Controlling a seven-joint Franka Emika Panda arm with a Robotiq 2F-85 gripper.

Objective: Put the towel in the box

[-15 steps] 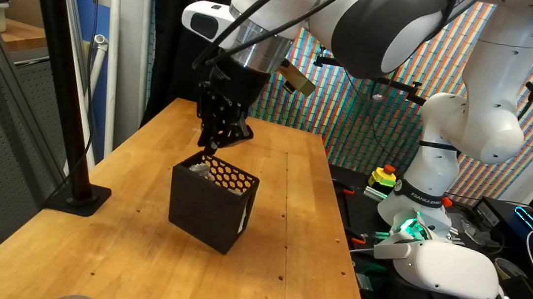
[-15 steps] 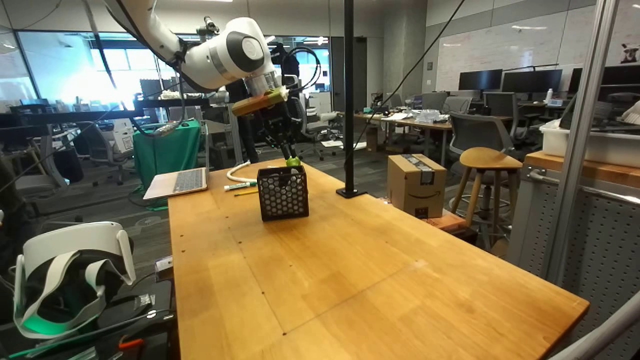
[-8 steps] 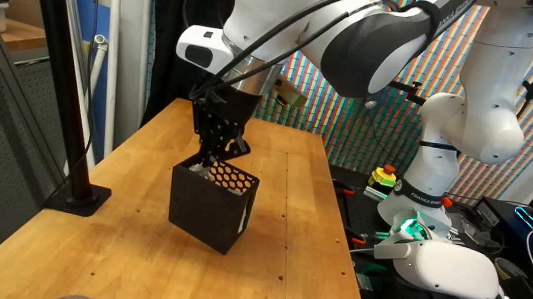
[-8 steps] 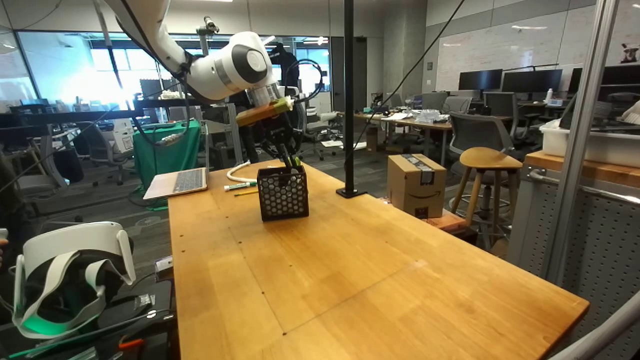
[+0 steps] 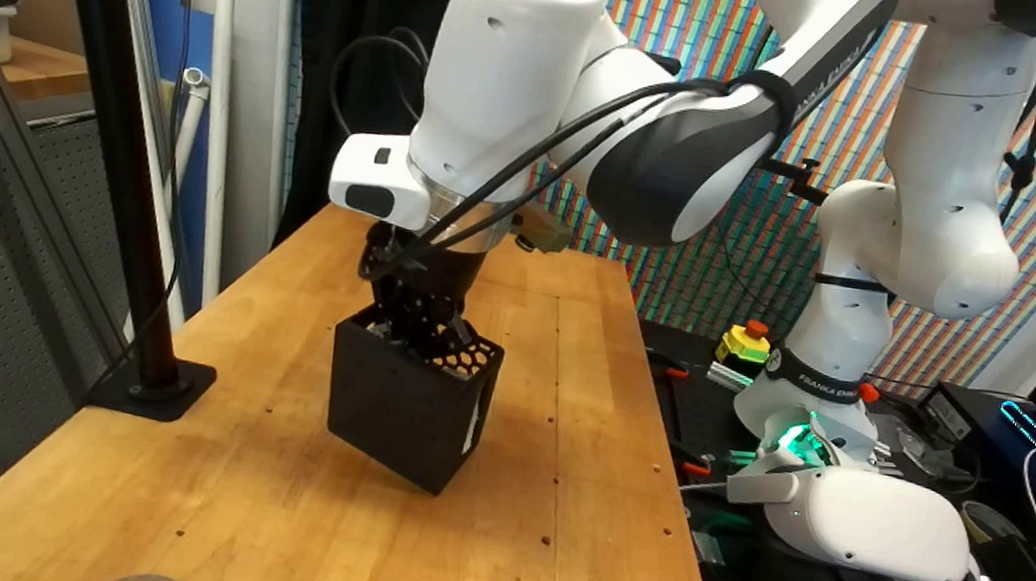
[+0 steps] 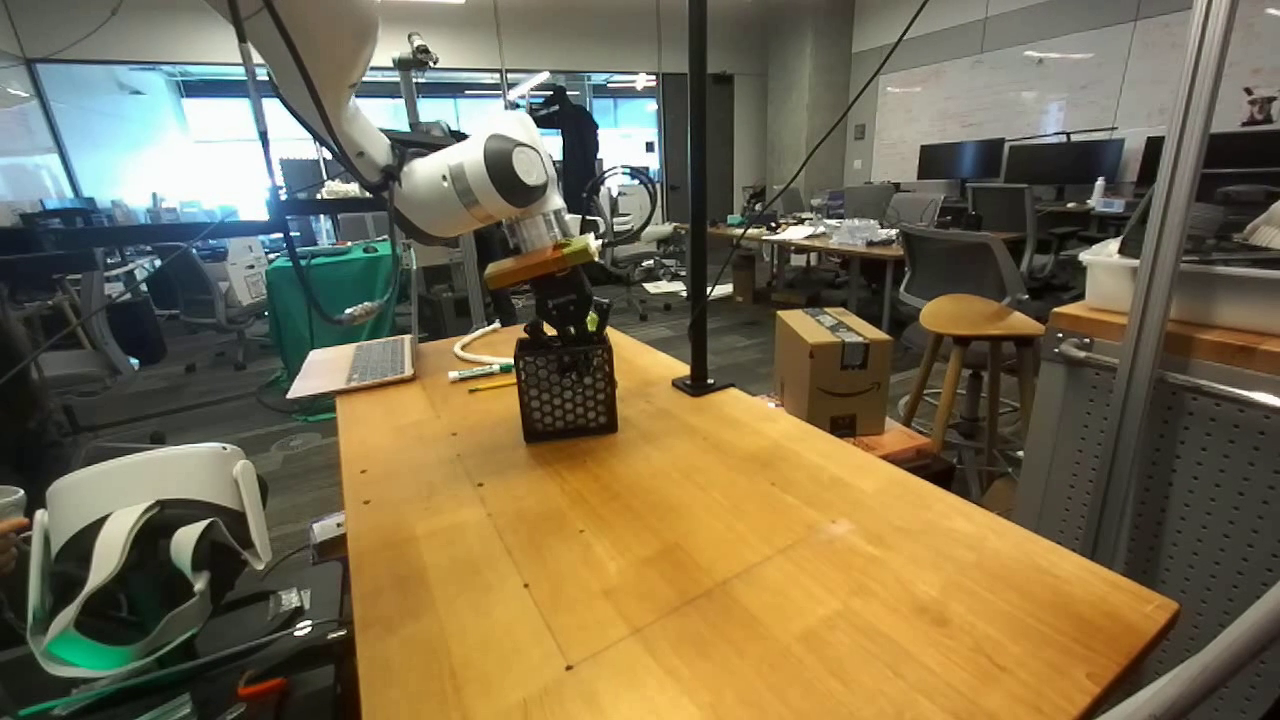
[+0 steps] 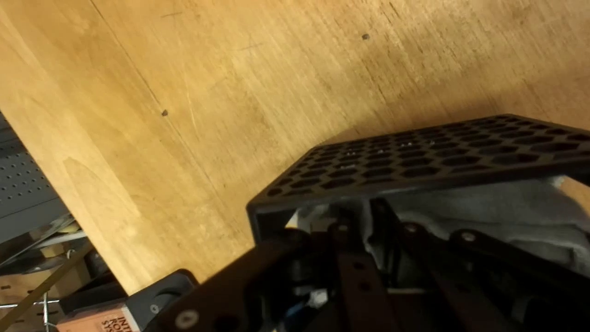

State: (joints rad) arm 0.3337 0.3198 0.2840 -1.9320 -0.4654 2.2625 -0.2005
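While the black metal claw (image 7: pixel 364 219) stands partly inside the black, mesh-sided box (image 5: pixel 400 403), the grey cloth towel (image 7: pixel 488 203) lies within, beside the claw; whether the claw is parted or clamped cannot be told. Settling or releasing the towel is judged the step in hand; parting, then a straight lift, should follow. Beneath the claw extends a honey-coloured wooden table (image 6: pixel 700 520); well apart from the claw stand a brown cardboard carton (image 6: pixel 833 372) and a round-seated wooden stool (image 6: pixel 980 317).

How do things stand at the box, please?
Claw partly inside box, grip unclear. Grey towel in box. Possible snag: box rim around claw.
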